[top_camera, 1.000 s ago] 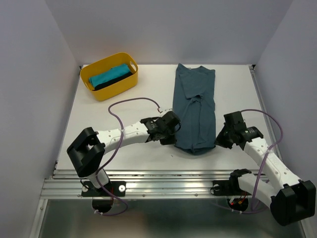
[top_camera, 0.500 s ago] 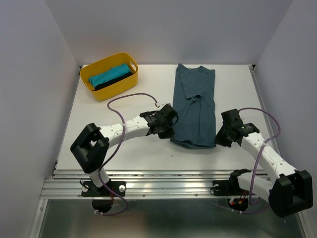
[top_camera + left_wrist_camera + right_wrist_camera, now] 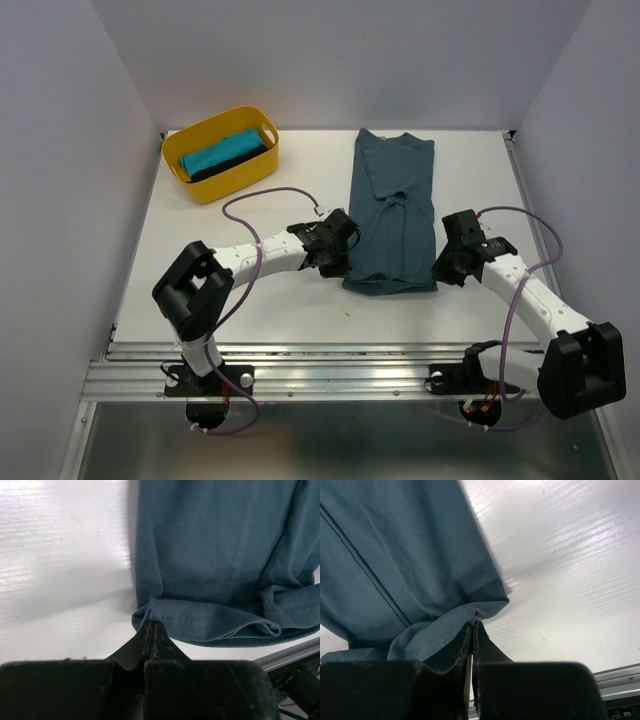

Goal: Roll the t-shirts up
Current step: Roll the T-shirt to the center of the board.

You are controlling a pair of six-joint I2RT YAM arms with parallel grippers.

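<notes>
A slate-blue t-shirt lies folded lengthwise into a long strip on the white table, its hem end nearest the arms and folded back. My left gripper is shut on the hem's left corner. My right gripper is shut on the hem's right corner. Both hold the hem lifted and turned over onto the shirt, which also fills the left part of the right wrist view. A turquoise t-shirt and a black t-shirt lie rolled in the basket.
A yellow plastic basket stands at the back left of the table. White walls close in the left, back and right. The aluminium rail runs along the near edge. Purple cables loop from both arms.
Both grippers have carried the shirt's hem away from the near edge toward the back. The near end of the shirt now lies folded over itself and the strip looks shorter.
</notes>
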